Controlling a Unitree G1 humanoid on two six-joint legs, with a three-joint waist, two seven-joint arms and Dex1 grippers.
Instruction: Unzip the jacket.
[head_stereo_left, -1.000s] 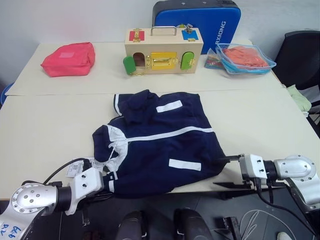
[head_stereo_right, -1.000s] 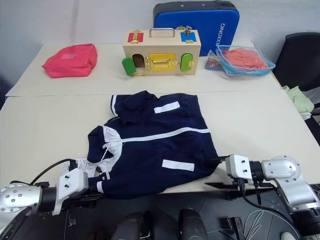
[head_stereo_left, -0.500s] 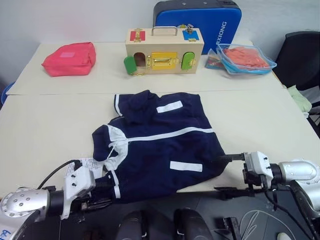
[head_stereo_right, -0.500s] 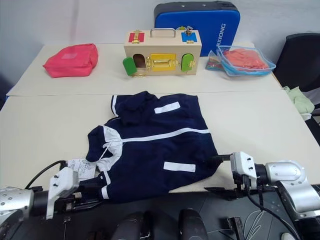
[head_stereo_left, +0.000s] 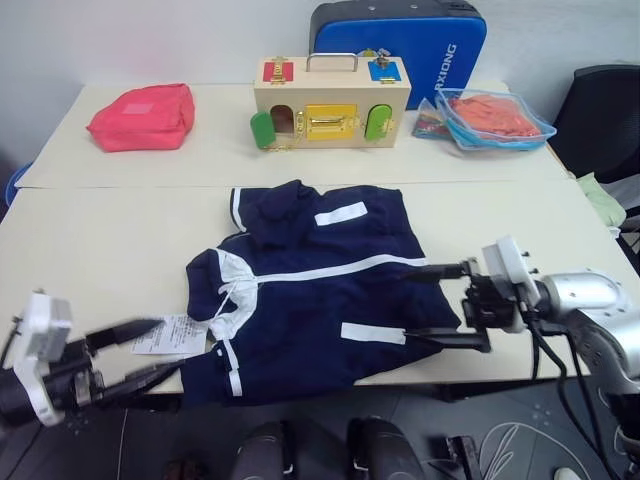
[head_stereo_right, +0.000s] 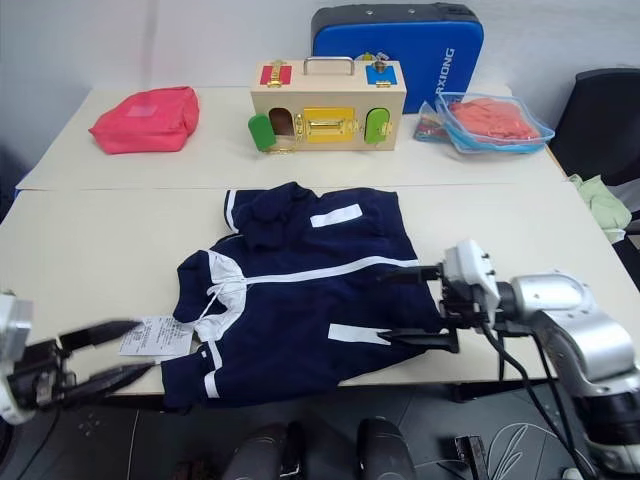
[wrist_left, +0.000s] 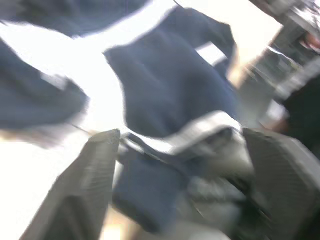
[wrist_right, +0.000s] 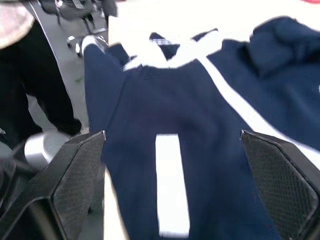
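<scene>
Navy jacket (head_stereo_left: 320, 290) | white zip line (closed) | flat on table (head_stereo_left: 90, 260)

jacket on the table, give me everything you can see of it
The jacket is navy-blue soft fabric with a white zip line running across it, two white rectangular patches and white trim at the collar end, where a paper tag lies on the table. It lies flat and rumpled, its near hem hanging slightly over the table's front edge. The zip line looks closed. Neither the left gripper nor the right gripper, both open, holds it.
</scene>
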